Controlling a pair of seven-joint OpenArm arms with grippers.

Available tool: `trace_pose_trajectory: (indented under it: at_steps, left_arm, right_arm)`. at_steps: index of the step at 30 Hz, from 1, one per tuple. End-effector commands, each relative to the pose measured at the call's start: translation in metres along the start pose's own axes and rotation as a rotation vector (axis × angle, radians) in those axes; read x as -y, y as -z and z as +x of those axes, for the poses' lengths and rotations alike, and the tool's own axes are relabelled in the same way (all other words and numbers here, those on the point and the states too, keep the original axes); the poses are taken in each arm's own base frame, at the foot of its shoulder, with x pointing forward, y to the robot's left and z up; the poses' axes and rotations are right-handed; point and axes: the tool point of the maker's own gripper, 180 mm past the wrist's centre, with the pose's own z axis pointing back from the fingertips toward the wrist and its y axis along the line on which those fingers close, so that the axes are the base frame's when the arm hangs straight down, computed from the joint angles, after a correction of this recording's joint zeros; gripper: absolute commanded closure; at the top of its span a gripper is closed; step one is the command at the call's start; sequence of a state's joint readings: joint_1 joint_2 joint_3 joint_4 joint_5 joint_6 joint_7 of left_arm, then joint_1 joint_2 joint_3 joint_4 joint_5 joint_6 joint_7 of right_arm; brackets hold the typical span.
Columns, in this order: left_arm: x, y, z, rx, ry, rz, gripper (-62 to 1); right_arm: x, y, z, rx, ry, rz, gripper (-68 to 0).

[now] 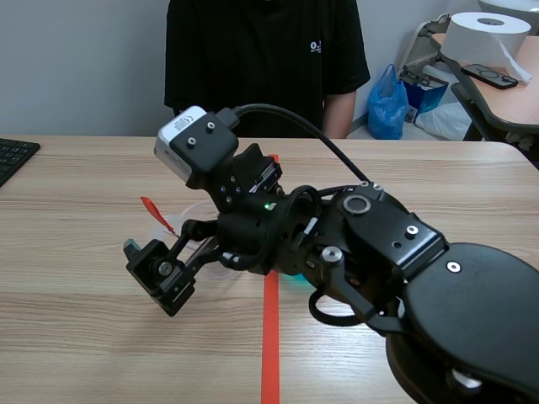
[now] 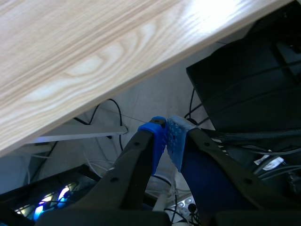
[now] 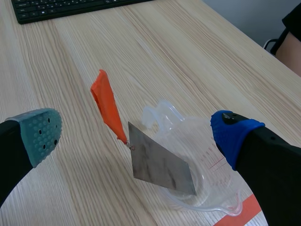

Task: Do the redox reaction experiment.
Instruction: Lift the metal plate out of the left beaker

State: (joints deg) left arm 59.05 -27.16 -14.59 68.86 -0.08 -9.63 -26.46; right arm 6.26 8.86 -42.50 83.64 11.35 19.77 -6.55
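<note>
Clear cup [image 1: 195, 209] — mostly behind right arm [image 1: 379, 244]

Tally, right wrist view: 1 clear plastic measuring beaker with handle [image 3: 197, 136], 1 grey square metal sheet [image 3: 157, 162], 1 orange-red handle on the sheet's corner, 1 black keyboard [image 3: 61, 8].

Scene view: 1 light wood-grain table [image 1: 84, 337], 1 person in a black T-shirt [image 1: 265, 59] top centre, 1 blue plastic bag [image 1: 387, 103] upper right, 1 white paper roll [image 1: 482, 40] top right, 1 black remote control [image 1: 490, 77] just below the roll, 1 pinkish side desk [image 1: 505, 105] at right edge, 1 orange-red tape line [image 1: 270, 345] lower centre.

Grippers: 2, i.e. right gripper [image 3: 138, 135] and left gripper [image 2: 165, 136]. Pads: 4 seen, 2 blue, 2 dotted greyish.
</note>
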Motion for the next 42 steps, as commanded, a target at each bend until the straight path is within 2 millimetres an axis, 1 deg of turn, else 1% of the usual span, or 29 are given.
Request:
trace_pose_trajectory:
  at_steps: [1, 2, 5, 11, 18, 21, 23, 29, 38, 42]
  left_arm:
    - [0.002, 0.000, 0.002, 0.018, -0.007, -0.007, -4.0]
    - [0.003, 0.000, 0.000, 0.014, -0.010, -0.009, -4.0]
    - [0.007, -0.003, -0.006, 0.009, -0.020, -0.014, -4.0]
    - [0.021, -0.009, -0.019, -0.002, -0.004, -0.039, -4.0]
    - [0.040, -0.012, -0.025, -0.009, 0.022, -0.078, -4.0]
    - [0.049, -0.013, -0.028, -0.019, 0.041, -0.100, -4.0]
    - [0.051, -0.013, -0.028, -0.021, 0.042, -0.103, -4.0]
    - [0.048, -0.009, -0.026, -0.019, 0.046, -0.097, -4.0]
    - [0.047, -0.007, -0.025, -0.013, 0.047, -0.093, -4.0]
    - [0.047, -0.007, -0.024, -0.013, 0.047, -0.093, -4.0]
  right_arm:
    - [0.009, 0.001, 0.018, 0.048, -0.018, -0.022, -67.9]
    - [0.010, 0.001, 0.019, 0.050, -0.019, -0.026, -66.8]
    - [0.015, 0.001, 0.020, 0.051, -0.018, -0.051, -60.3]
    - [0.021, 0.002, 0.023, 0.057, -0.023, -0.073, -43.0]
    - [0.023, 0.001, 0.022, 0.056, -0.023, -0.079, -29.1]
    - [0.026, 0.000, 0.024, 0.064, -0.026, -0.092, -25.4]
    - [0.033, -0.001, 0.025, 0.071, -0.021, -0.124, -23.2]
    - [0.051, -0.007, 0.028, 0.086, -0.015, -0.174, -13.8]
    - [0.072, -0.015, 0.042, 0.150, -0.024, -0.225, -2.0]
    - [0.072, -0.016, 0.048, 0.168, -0.041, -0.205, -1.5]
